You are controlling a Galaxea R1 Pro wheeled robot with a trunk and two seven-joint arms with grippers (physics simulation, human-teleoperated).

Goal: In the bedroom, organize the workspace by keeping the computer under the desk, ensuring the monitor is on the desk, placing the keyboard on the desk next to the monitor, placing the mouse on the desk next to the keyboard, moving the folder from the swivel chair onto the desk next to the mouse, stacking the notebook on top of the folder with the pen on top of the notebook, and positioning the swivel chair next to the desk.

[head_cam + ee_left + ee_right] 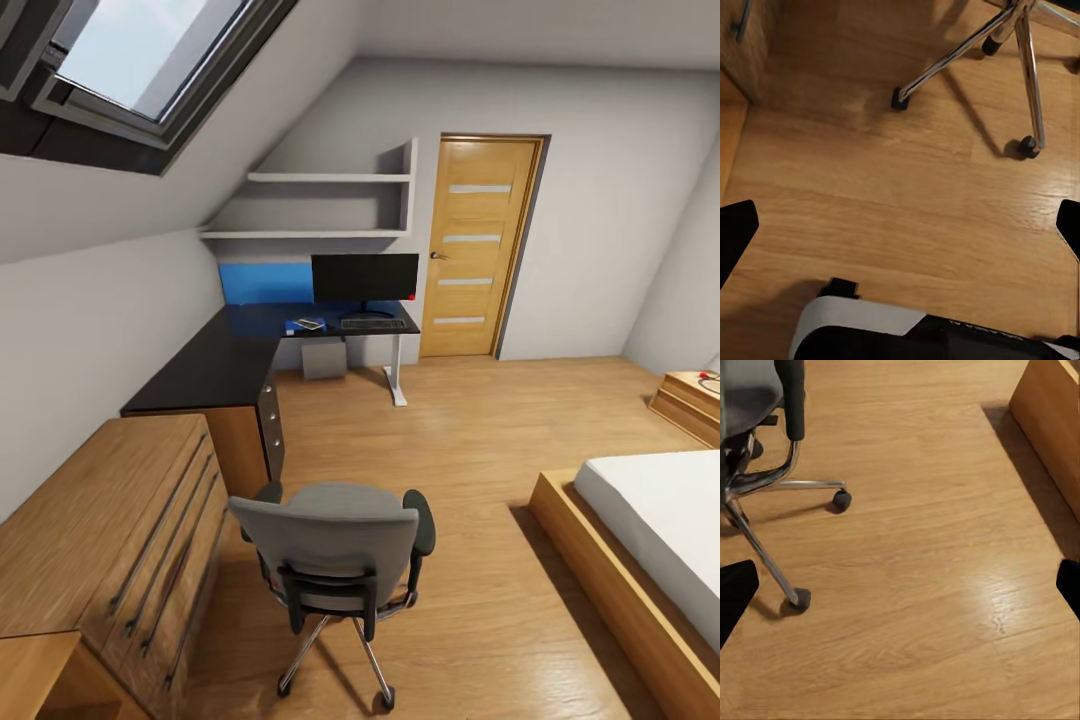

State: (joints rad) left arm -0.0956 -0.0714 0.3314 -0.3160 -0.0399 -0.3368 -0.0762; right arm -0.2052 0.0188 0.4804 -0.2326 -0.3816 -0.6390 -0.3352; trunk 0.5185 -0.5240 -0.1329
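Note:
The grey swivel chair [335, 545] stands near me with its back towards me, and the backrest hides part of the seat. Farther off is the black-topped desk [215, 365] with the monitor [364, 278] and the keyboard [372, 323] on it. A small blue-and-white item [305, 324] lies left of the keyboard, too small to identify. The grey computer [324, 358] sits under the desk. Mouse, notebook and pen cannot be made out. My left gripper [900, 232] hangs open over the floor near the chair's chrome legs [967, 45]. My right gripper [900, 589] is open over the floor beside the chair [757, 435].
A light wooden drawer unit [110, 540] stands left of the chair. The bed [650, 540] with its wooden frame [1050, 427] is on the right. A wooden door [480, 245] and wall shelves [320, 205] are at the back. Open floor lies between chair and desk.

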